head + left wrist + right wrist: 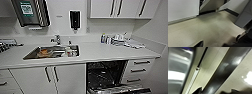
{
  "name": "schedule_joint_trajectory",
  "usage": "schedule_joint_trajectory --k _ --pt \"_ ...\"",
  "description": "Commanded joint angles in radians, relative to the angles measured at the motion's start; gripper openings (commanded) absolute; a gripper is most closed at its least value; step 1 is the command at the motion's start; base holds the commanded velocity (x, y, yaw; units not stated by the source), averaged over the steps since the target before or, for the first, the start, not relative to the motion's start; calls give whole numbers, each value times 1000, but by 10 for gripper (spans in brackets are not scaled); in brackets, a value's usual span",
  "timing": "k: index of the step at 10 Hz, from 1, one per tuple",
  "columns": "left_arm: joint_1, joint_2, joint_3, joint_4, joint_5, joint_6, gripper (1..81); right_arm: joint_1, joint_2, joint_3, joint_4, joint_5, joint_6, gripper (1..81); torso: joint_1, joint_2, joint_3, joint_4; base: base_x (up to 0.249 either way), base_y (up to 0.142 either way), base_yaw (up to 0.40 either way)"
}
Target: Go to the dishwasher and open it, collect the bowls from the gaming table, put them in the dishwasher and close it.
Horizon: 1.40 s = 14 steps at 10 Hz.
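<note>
Steel sink [30, 56] holds dishes; dishwasher [106, 75] open, racks dark.

Both wrists hang low over the floor; only dark tips of each tool show, state unclear.

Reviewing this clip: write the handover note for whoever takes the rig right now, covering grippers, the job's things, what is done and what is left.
Grippers: whether either is open or shut cannot be told from the wrist views.
Dishwasher: open, door folded down, dark racks visible, under the white counter to the right of the sink.
Bowls and gaming table: not located from these pictures.
Done: dishwasher reached and opened.
Left: collect the bowls, load them, close the door.
</note>
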Motion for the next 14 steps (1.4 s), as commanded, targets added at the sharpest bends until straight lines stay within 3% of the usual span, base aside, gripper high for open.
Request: schedule_joint_trajectory --k 1,7,8,9,11,13,14 --pt "-51 -26 -15 3 1 -2 811 30 -27 39 -35 -282 -36 811 0 0 0 0 -104 0 0" --pt "-48 -24 -15 -2 10 -7 811 -24 2 7 -87 -261 -56 811 0 0 0 0 -52 0 0" --pt "-49 -27 -15 3 18 -66 811 -53 2 18 -105 -225 -103 811 0 0 0 0 0 0 0" --pt "-48 -30 -15 8 29 -166 811 -91 2 32 -116 -152 -196 811 0 0 0 0 0 0 0" --pt "-46 -27 -14 50 119 -398 811 -197 16 18 -114 -9 -391 811 0 0 0 0 0 0 0" --pt "-28 -12 -12 104 185 -575 811 -298 65 -59 -114 99 -508 811 0 0 0 0 0 0 0" --pt "-23 5 -14 159 235 -668 811 -338 109 -120 -116 126 -570 811 0 0 0 0 0 0 0"
